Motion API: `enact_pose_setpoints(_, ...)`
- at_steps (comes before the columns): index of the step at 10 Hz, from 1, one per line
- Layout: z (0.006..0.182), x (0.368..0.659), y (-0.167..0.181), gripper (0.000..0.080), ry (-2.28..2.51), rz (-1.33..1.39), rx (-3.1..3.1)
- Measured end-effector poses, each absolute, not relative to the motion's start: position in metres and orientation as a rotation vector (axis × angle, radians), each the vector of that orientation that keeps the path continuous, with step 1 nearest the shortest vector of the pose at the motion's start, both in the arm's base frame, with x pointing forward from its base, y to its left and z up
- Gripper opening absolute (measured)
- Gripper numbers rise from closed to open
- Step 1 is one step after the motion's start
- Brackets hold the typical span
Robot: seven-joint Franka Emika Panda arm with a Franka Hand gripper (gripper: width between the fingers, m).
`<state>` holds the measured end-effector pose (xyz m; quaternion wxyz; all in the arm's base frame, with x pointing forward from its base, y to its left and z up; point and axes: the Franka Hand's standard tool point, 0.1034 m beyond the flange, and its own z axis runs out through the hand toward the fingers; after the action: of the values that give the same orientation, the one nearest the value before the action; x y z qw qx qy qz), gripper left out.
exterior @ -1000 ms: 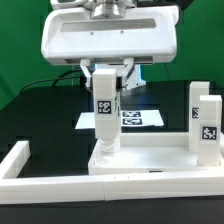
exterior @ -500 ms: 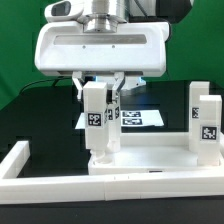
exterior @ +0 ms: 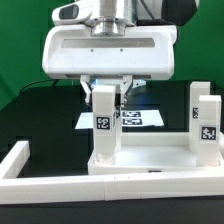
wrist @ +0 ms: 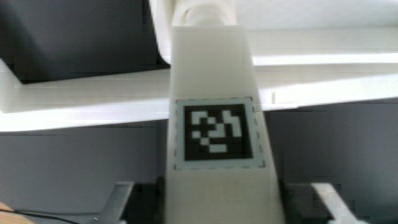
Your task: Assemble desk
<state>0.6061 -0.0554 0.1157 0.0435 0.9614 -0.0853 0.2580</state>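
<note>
The white desk top (exterior: 150,160) lies flat with its raised rim up. A square white leg (exterior: 104,128) with a black tag stands upright on its corner at the exterior view's left. My gripper (exterior: 106,92) is above it, shut on the leg's upper part. In the wrist view the leg (wrist: 217,100) runs down from between my gripper (wrist: 222,200) to the desk top (wrist: 89,100), with one of the fingers (wrist: 128,196) on each side. Two more tagged legs (exterior: 205,125) stand upright on the exterior view's right side of the top.
White L-shaped fence bars (exterior: 60,186) run along the front and the exterior view's left (exterior: 15,160) of the black table. The marker board (exterior: 140,119) lies flat behind the desk top. A cable trails at the back left.
My gripper has shifted the leg, first to the exterior view's left and then back, and has sunk a little toward the desk top. The leg's tag now sits lower.
</note>
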Motion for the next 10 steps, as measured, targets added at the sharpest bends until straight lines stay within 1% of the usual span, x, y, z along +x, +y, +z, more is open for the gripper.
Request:
enact_pose_setpoints(2, 0.11, 0.6045, -0.056, 0.0288, -0.258, 0.781, 2.937)
enact_pose_setpoints(6, 0.1056, 0.6087, -0.0498, 0.0288, -0.23, 0.864, 2.892)
enact_pose_setpoints(7, 0.1055, 0.6086, -0.0504, 0.0389, -0.231, 0.863, 2.892)
enact_pose_setpoints(8, 0.1055, 0.6086, -0.0504, 0.0389, -0.231, 0.863, 2.892)
enact_pose_setpoints(9, 0.1055, 0.6086, -0.0504, 0.0528, -0.231, 0.863, 2.892)
enact_pose_setpoints(10, 0.1055, 0.6086, -0.0504, 0.0611, -0.231, 0.863, 2.892)
